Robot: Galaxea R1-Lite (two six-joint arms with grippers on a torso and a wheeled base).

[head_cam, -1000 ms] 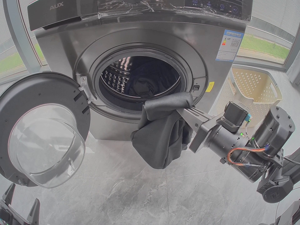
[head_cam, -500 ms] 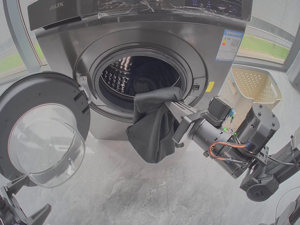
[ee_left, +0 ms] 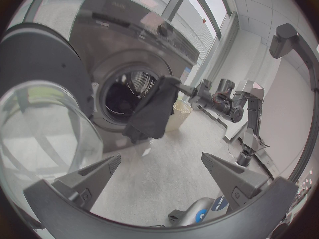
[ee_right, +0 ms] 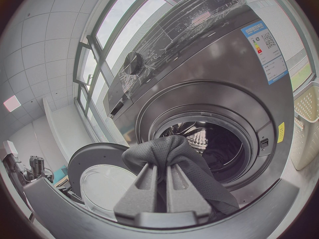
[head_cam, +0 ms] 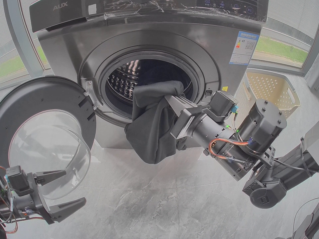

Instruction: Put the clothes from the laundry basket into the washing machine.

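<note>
Head view: right claw (head_cam: pixel 168 99) holds garment (head_cam: pixel 149 133) hanging vertically.

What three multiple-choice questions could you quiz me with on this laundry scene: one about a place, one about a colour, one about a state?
1. Where does the basket stand relative to the washing machine?
A) on top of it
B) inside it
C) on the floor to its right

2. What colour is the garment held in the right gripper?
A) red
B) dark grey
C) white

3. How is the machine's door?
A) swung wide open
B) shut
C) open just a crack

Answers:
1 C: the cream basket sits on the floor beside the machine's right side.
2 B: the cloth hanging in front of the round opening is dark grey.
3 A: the door with its glass bowl is swung fully out to the left, leaving the drum in plain view.
</note>
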